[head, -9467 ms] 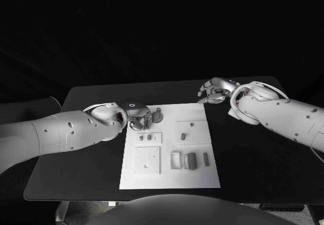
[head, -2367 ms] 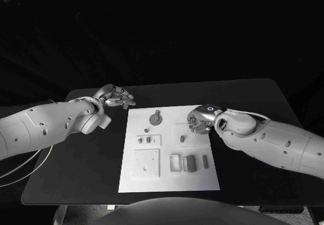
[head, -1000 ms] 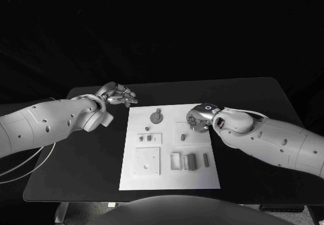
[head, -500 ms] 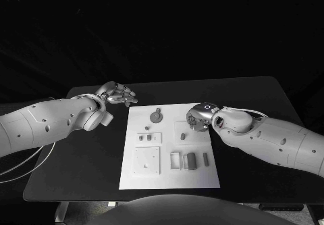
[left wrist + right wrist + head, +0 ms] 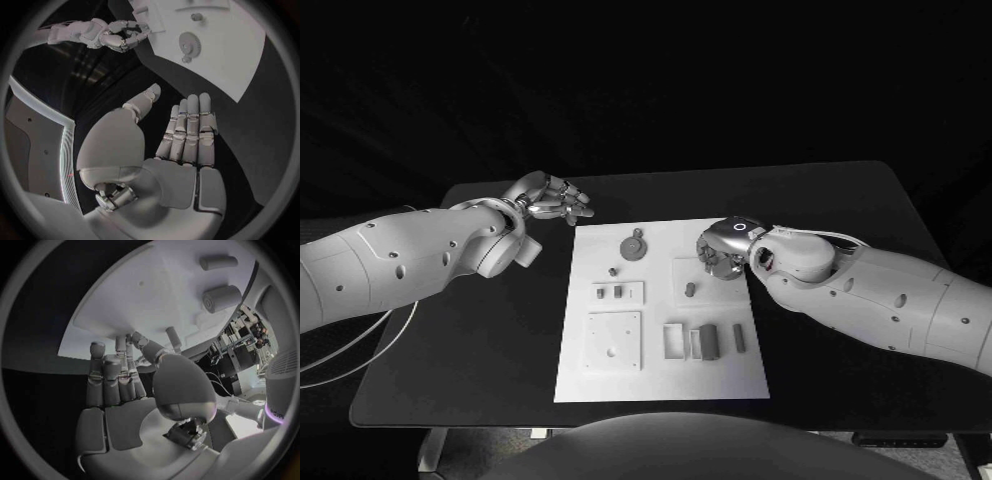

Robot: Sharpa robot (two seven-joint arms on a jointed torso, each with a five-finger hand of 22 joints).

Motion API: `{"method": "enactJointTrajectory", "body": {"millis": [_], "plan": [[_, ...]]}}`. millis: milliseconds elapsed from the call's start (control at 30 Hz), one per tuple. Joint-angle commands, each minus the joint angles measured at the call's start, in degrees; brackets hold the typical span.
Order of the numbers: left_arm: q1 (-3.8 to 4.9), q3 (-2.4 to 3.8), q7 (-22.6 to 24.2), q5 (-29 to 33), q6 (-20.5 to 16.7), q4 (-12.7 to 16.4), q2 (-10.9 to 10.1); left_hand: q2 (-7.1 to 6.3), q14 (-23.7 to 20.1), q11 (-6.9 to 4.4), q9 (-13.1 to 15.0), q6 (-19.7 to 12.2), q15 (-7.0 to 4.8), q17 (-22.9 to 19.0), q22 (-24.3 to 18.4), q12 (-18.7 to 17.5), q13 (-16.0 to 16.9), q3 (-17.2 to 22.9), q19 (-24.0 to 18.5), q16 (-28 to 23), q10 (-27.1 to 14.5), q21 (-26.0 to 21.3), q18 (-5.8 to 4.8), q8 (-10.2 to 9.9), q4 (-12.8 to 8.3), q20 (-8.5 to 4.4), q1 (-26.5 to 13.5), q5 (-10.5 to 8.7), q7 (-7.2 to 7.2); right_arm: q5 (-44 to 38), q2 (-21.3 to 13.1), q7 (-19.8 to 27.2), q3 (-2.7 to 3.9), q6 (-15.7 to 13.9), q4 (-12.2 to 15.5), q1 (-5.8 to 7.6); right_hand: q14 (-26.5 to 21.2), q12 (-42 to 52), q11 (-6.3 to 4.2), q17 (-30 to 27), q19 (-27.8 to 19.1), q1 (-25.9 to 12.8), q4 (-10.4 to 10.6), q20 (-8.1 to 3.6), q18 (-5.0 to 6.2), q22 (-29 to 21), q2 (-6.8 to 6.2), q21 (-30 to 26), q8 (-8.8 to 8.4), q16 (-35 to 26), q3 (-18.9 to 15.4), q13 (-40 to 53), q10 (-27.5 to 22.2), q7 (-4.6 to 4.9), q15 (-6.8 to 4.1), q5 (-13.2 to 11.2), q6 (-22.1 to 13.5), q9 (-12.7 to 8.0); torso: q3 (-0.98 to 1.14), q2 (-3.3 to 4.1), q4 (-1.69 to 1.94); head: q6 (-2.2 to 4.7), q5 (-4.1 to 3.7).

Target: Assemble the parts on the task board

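Right hand [image 5: 721, 252] now nearer task board [image 5: 661, 385] edge.

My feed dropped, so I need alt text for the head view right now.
The right hand reaches over the far right part of the white task board on the black table. The left hand hovers open off the board's far left corner; small grey parts lie on the board.

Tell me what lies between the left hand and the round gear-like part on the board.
In the head view, only bare black table and a strip of white board separate the left hand from the round part.
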Motion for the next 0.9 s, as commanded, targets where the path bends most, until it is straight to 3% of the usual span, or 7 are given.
{"method": "enactJointTrajectory", "body": {"millis": [33, 267, 667, 900], "plan": [[0.14, 0.07, 0.1, 0.4, 0.1, 0.2, 0.1, 0.30, 0.4, -0.10, -0.1, -0.4, -0.05, 0.1, 0.0, 0.0, 0.0, -0.3, 0.5, -0.2, -0.4, -0.2, 1.15, -0.2, 0.1, 0.04, -0.2, 0.04, -0.13, -1.5, 0.0, -1.2, -0.59, 3.2, -0.3, -0.66, 0.3, -0.4, -0.07, 0.1, 0.3, 1.7, 0.5, -0.28, 1.25, 0.0, -0.26, 0.0, 0.24, 0.1, 2.6, 0.0, 0.9, 0.03, -0.54, -0.1, 0.8, -0.1, 0.00, 0.01, 0.00, -0.10, 0.00], [0.16, 0.09, 0.2, 0.4, 0.1, 0.2, 0.1, 0.29, 0.6, -0.10, -0.1, -0.4, -0.12, 0.2, 0.0, 0.0, -0.1, -0.3, 0.7, -0.2, -0.4, -0.2, 1.17, -0.2, 0.1, 0.00, -0.2, 0.04, -0.13, -2.2, 0.1, -1.4, -0.63, 1.8, 0.0, -0.66, 1.0, -0.5, -0.51, 0.2, 1.1, 1.7, 0.2, -0.36, 1.25, 0.2, -0.42, 0.2, 0.62, 0.1, 5.7, 0.2, 2.5, -0.42, -1.01, -0.1, 2.1, -0.1, 0.01, 0.03, 0.03, -0.15, 0.03], [0.16, 0.10, 0.2, 0.4, 0.0, 0.2, 0.0, 0.30, 0.7, -0.10, -0.1, -0.4, -0.18, 0.4, 0.1, 0.0, -0.1, -0.3, 0.8, -0.2, -0.4, -0.2, 1.19, -0.2, 0.1, -0.06, -0.1, 0.05, -0.13, -2.4, -0.1, -1.7, -0.63, 1.4, 0.4, -0.66, 1.3, -0.5, -0.89, 0.2, 1.5, 1.5, 0.2, -0.59, 1.25, 0.3, -0.53, 0.3, 0.92, 0.0, 6.4, 0.4, 3.5, -0.75, -1.39, -0.1, 3.0, 0.0, 0.04, 0.01, -0.03, -0.18, 0.23], [0.16, 0.10, 0.2, 0.4, 0.0, -0.2, 0.0, 0.31, 0.8, -0.09, -0.1, -0.4, -0.20, 0.4, 0.1, 0.0, -0.1, -0.4, 0.9, -0.2, -0.4, -0.2, 1.19, -0.1, 0.1, -0.07, 0.0, 0.05, -0.13, -2.4, -0.5, -2.0, -0.62, -0.9, 1.1, -0.66, 1.5, -0.5, -1.01, 0.3, 1.7, 1.4, 0.2, -0.66, 1.25, 0.3, -0.65, 0.3, 1.01, 0.0, 6.5, 0.4, 3.8, -0.85, -1.52, -0.1, 3.3, 0.0, 0.07, 0.00, -0.03, -0.18, 0.26]]}}
